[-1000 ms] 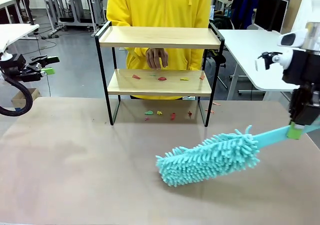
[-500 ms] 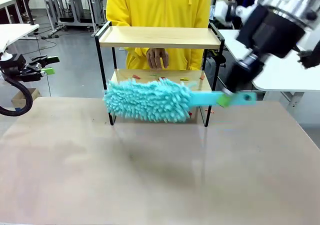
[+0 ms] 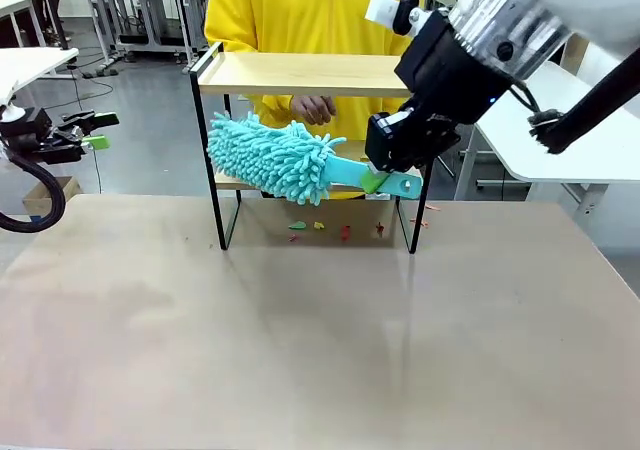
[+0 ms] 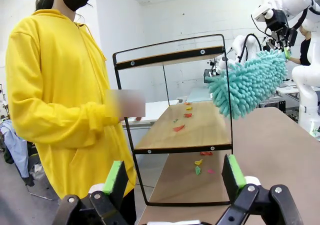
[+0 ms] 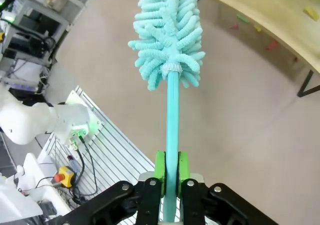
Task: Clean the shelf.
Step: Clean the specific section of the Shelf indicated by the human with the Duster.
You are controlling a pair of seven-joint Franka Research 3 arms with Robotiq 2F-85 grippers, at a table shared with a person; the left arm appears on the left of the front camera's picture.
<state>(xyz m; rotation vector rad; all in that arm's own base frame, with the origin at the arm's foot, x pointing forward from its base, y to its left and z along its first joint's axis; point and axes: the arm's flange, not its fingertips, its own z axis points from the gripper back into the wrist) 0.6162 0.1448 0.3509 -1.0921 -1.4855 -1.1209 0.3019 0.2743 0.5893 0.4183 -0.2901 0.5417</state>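
No readable text or labels anywhere

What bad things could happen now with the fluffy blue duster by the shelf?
The duster, clamped in the right gripper, hangs tilted at the front of the shelf. It might knock the thin black frame and shove the shelf. A sweep may also flick the coloured scraps lying on it toward the person's hand just behind. Or they could land on the table, where some already lie.
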